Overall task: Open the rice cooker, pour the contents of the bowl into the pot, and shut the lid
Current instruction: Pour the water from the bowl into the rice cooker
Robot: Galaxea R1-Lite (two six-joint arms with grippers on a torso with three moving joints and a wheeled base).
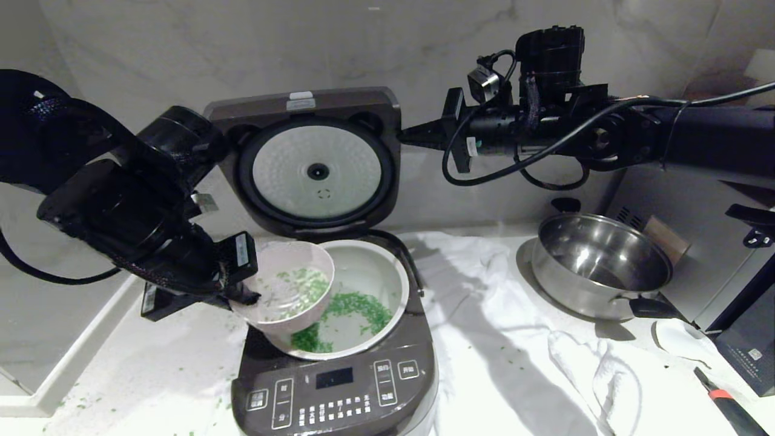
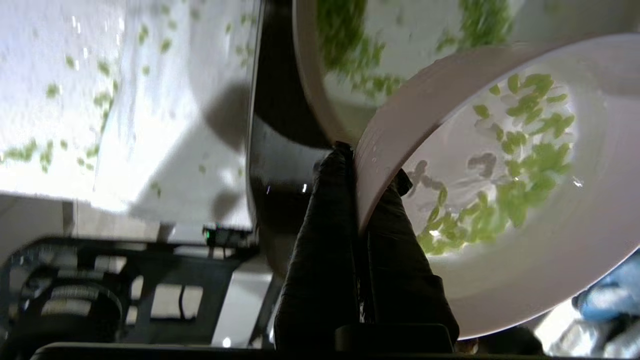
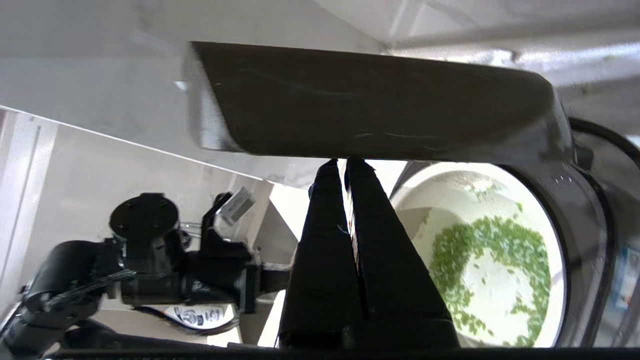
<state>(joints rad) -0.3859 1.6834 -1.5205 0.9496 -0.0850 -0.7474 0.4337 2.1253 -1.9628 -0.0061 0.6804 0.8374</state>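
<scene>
Bowl: small pale pink bowl (image 1: 290,290), clamped at its rim by left gripper (image 1: 245,295), was tilted over white-lined pot (image 1: 387,272).
Advice: steeper tilt was needed; green grains (image 2: 520,170) remained inside.
Right gripper (image 3: 345,167): fingers together at raised lid's (image 1: 315,163) right edge.

One rice cooker (image 1: 339,387) before me, one open lid (image 1: 315,160), one white-lined pot (image 1: 375,284), one pink bowl (image 1: 284,297), countless green grains (image 1: 357,306), one steel saucepan (image 1: 596,263), one white cloth (image 1: 514,339), my two grippers, left (image 1: 242,293), right (image 1: 412,136)

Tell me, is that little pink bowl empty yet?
Not yet. The bowl, tipped over the pot in the left gripper, still has green bits clinging inside; many already lie in the pot.
</scene>
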